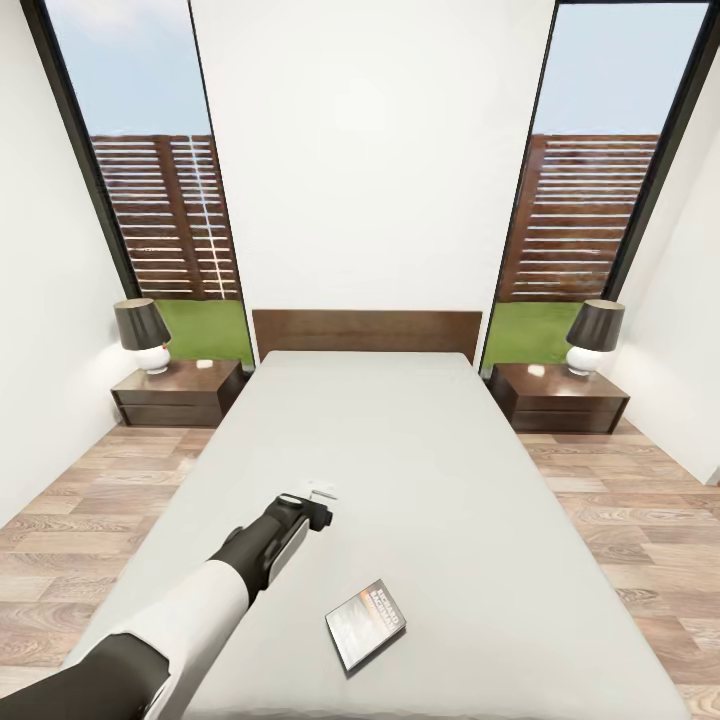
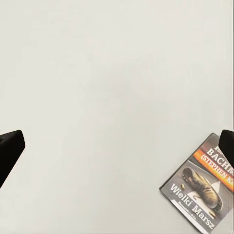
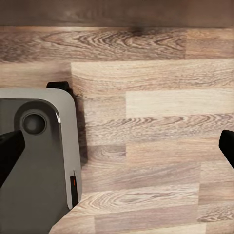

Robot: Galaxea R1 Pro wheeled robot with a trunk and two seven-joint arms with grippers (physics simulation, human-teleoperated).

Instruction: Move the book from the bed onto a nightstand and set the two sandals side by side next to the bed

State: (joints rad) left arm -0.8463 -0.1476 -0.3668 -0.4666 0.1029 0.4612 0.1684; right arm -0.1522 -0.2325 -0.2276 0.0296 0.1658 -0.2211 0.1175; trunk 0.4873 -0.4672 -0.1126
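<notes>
Book (image 1: pixel 366 623) flat on pale-grey bed (image 1: pixel 420 440); left gripper (image 1: pixel 318 497) spread above mattress; right gripper (image 3: pixel 117 141) spread over wood-plank floor (image 3: pixel 161 97).

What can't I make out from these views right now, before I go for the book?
- Book: in the left wrist view the frame edge and a dark fingertip cut off the author's name.
- Book in the head view: cover lettering too small to read.
- Left end effector: head view shows it over the bed, but its height above the mattress cannot be told.
- Nightstand top: small pale item beside the lamp too small to identify.
</notes>
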